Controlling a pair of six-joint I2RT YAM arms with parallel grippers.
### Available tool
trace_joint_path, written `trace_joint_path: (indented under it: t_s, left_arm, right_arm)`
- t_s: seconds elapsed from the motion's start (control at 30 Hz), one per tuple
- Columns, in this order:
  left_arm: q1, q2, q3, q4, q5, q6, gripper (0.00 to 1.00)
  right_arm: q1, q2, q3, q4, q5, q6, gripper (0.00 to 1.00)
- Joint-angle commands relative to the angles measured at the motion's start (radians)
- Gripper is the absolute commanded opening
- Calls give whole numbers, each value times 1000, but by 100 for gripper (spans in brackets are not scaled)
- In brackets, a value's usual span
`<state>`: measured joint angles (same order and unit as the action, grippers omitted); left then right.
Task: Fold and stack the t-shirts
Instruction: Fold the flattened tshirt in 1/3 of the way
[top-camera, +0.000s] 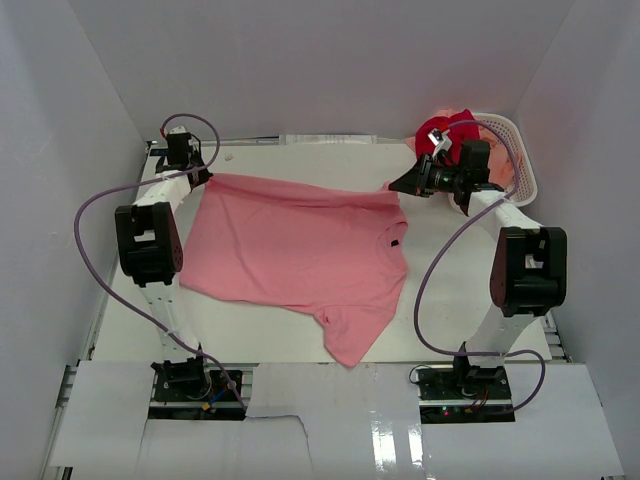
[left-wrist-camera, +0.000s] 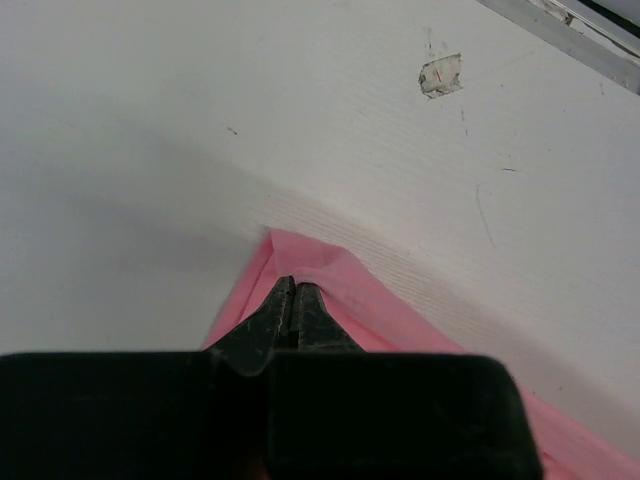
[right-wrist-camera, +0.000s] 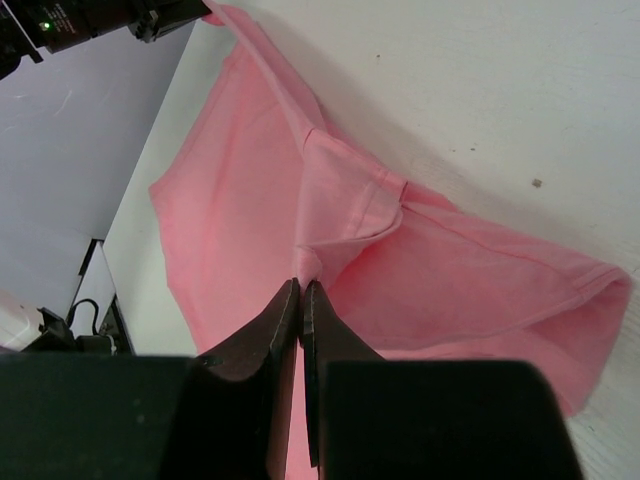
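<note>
The pink t-shirt (top-camera: 300, 250) lies spread across the white table, one sleeve pointing toward the near edge. My left gripper (top-camera: 205, 175) is shut on its far left corner, seen as pink cloth (left-wrist-camera: 320, 275) pinched at the tips of my left gripper (left-wrist-camera: 293, 283). My right gripper (top-camera: 397, 185) is shut on the far right edge of the pink t-shirt (right-wrist-camera: 420, 270); cloth bunches at the tips of my right gripper (right-wrist-camera: 301, 283). The deep red t-shirt (top-camera: 440, 130) and a bit of the peach-salmon t-shirt (top-camera: 462, 114) sit in the basket.
The white lattice basket (top-camera: 520, 165) stands at the far right corner behind the right arm. White walls close in the table on the left, back and right. A small taped mark (left-wrist-camera: 440, 75) is on the table near the far left corner.
</note>
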<state>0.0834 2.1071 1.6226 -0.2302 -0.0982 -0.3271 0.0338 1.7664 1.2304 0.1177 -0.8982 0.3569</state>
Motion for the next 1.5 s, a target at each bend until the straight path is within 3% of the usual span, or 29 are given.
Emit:
trace_joint_path:
  t_s: [0.0,0.93,1.47]
  left_arm:
    - [7,-114,-20,5,-24,-13,0]
    - [21,-219,-185,-32,-44,-30,0]
    - [24,-274,-268,-40,-72,-24,0]
  right_arm:
    - [-3,-58,-31,0,4,-33,8]
    - [80,-212,-215,-110,91,-110,8]
    - [199,-259,-394,-181,199,-121,8]
